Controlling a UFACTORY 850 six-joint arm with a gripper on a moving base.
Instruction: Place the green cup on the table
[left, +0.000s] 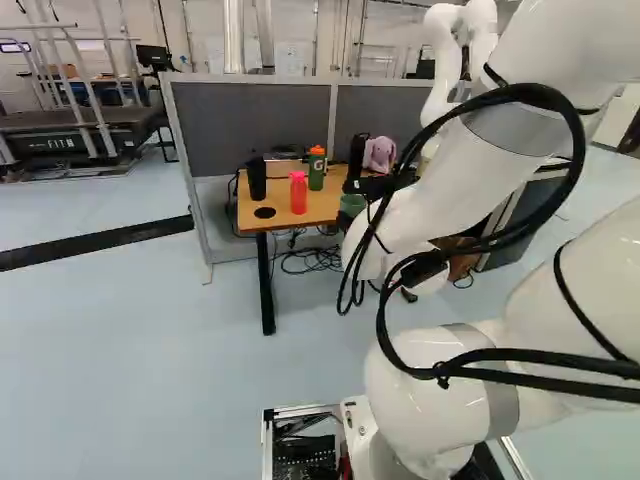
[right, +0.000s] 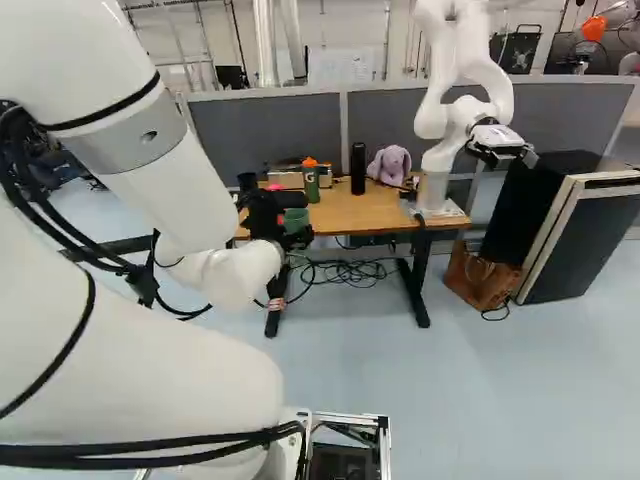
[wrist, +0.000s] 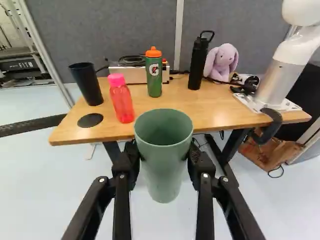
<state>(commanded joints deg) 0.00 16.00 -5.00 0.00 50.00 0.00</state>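
Both fingers of the gripper (wrist: 163, 152) clamp the green cup (wrist: 162, 172) by the wooden table (wrist: 210, 110)'s near edge. Twelve being straight ahead, ease toward one o'clock, clear of the pink bottle (wrist: 122, 101) at eleven; seat it before releasing.

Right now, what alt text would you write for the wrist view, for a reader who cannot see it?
A black gripper holds a green cup, open end up. Beyond it, a wooden table bears a black cup, a pink bottle, a green bottle, a black bottle, a purple toy bunny and another robot.
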